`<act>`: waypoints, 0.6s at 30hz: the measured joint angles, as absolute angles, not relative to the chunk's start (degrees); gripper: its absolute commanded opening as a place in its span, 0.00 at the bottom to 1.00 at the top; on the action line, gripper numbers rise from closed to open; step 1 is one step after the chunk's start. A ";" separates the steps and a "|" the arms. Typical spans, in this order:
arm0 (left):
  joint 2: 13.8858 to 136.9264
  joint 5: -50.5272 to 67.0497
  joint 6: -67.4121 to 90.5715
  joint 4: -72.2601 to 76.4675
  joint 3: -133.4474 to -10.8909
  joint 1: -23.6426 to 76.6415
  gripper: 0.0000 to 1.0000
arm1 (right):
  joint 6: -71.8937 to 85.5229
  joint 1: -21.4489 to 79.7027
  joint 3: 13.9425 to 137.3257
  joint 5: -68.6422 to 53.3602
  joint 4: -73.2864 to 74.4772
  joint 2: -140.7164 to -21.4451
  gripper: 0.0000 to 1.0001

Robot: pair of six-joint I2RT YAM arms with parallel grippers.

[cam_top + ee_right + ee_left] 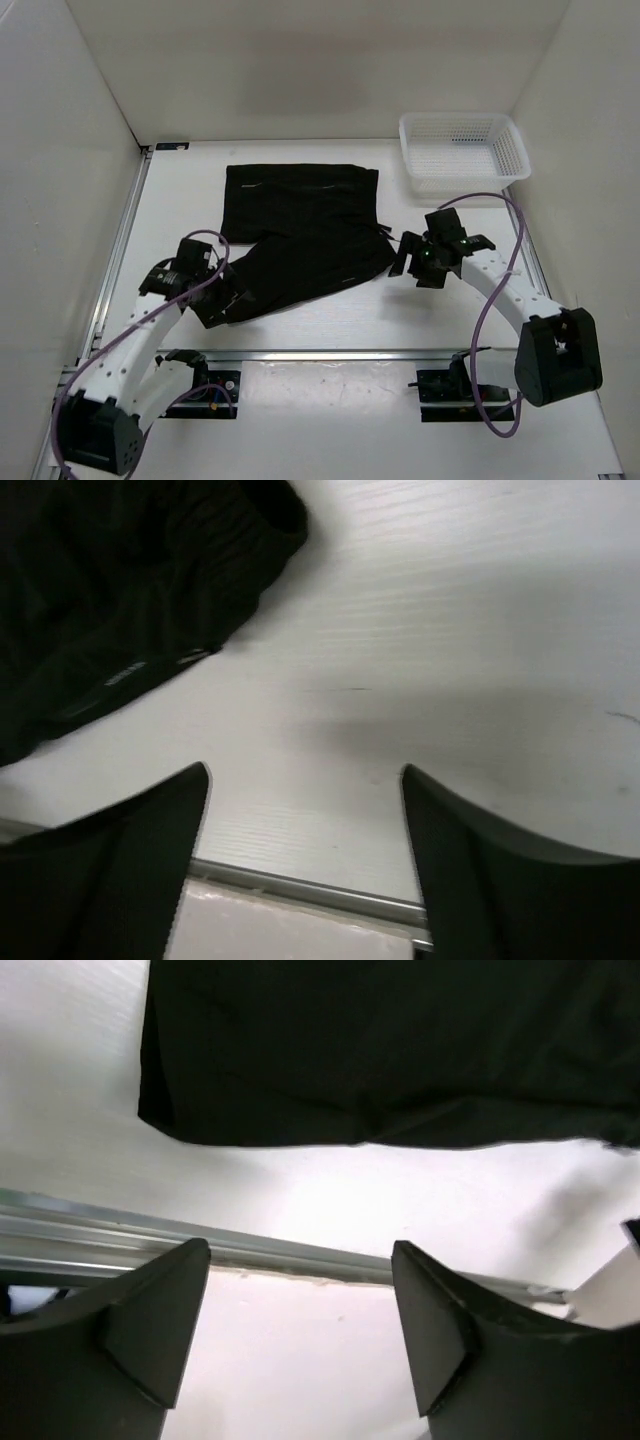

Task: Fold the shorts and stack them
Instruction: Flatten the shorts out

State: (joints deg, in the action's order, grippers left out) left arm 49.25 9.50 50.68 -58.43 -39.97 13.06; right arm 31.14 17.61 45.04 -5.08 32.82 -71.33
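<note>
**Black shorts sprawled across the middle of the worktop, both sets of jaws open**

In the top view we see the shorts (pixel 300 235) lying on the white worktop (pixel 400 320), a little left of centre. They are not laid out square. The upper part is a flat, roughly rectangular panel whose long side runs left to right. From its right side a second part slants down towards the lower left of the frame. Taken whole, the long axis runs from upper right to lower left, and the lower end points at the left arm (pixel 150 320).

The left jaws sit at that lower-left end and are spread wide. In the left wrist view the two fingers (pixel 150 1330) hold nothing, and a straight edge of the shorts (pixel 400 1050) crosses the top of the frame, clear of the tips.

The right jaws, on the right arm (pixel 510 290), are just beside the right edge of the cloth. They are also apart and empty. Bare worktop (pixel 450 630) shows between the fingers (pixel 480 870), with a gathered edge of the shorts (pixel 110 590) at the upper left.

A white mesh basket (pixel 440 180) stands in the upper right, apart from the cloth.
</note>
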 measured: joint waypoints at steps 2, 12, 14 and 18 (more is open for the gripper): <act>53.78 9.85 51.24 -55.88 -38.63 13.26 0.91 | 31.00 17.61 45.58 -7.31 32.18 -72.77 0.92; 68.12 5.93 51.53 -48.84 -37.34 13.23 0.46 | 34.70 16.49 46.59 -15.49 23.09 -85.58 0.73; 70.13 4.58 51.20 -48.31 -38.83 13.23 0.35 | 35.40 16.49 47.35 -16.01 21.74 -88.18 0.68; 75.66 1.85 50.74 -47.05 -42.24 13.23 0.10 | 35.90 16.51 49.32 -16.36 19.09 -92.44 0.47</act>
State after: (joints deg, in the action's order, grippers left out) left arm 75.66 1.85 50.74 -47.05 -42.24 13.23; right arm 35.90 16.51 49.32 -16.36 19.09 -92.44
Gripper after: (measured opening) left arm 0.167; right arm 0.553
